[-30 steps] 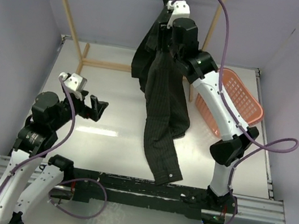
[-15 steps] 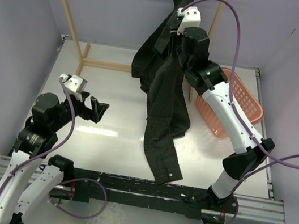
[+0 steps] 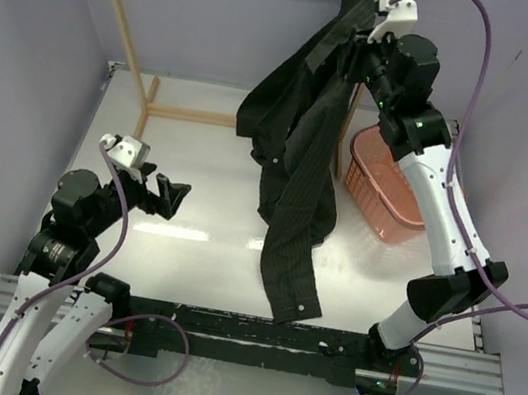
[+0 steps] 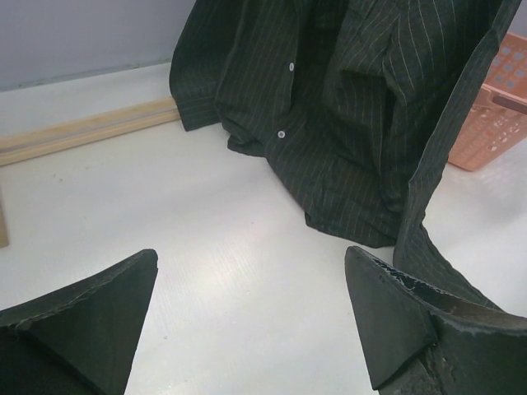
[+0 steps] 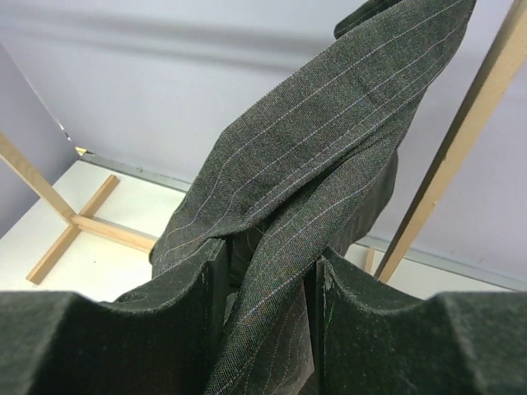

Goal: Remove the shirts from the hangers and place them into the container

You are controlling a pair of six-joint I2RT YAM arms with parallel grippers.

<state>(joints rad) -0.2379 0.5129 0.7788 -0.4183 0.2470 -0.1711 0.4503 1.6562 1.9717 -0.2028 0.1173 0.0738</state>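
Right gripper is raised high at the back of the cell, jaws pinched on a fold of the shirt. The right wrist view shows striped cloth squeezed between the two pads. The grip looks to be near the shoulder or collar, so the rest of the garment drops away beneath the gripper. One sleeve trails toward the arm bases and its lower part lies on the table. Judged reason for the high hold: to lift the cloth clear so it can be carried over a rim.

A bit of the blue hanger shows at the top of the shirt; whether the rest is inside the cloth I cannot tell. The wooden rack frame stands just behind the right gripper.

Left gripper is well above the table with its jaws spread wide and nothing between them. The shirt hem lies ahead of it, well apart, so it likely waits to catch the hanging cloth.

The basket sits below the right gripper, a little to its outer side, and ahead and to the right of the left gripper. The shirt hangs beside it, not in it. The part of its inside that shows holds nothing; the right arm hides the rest.
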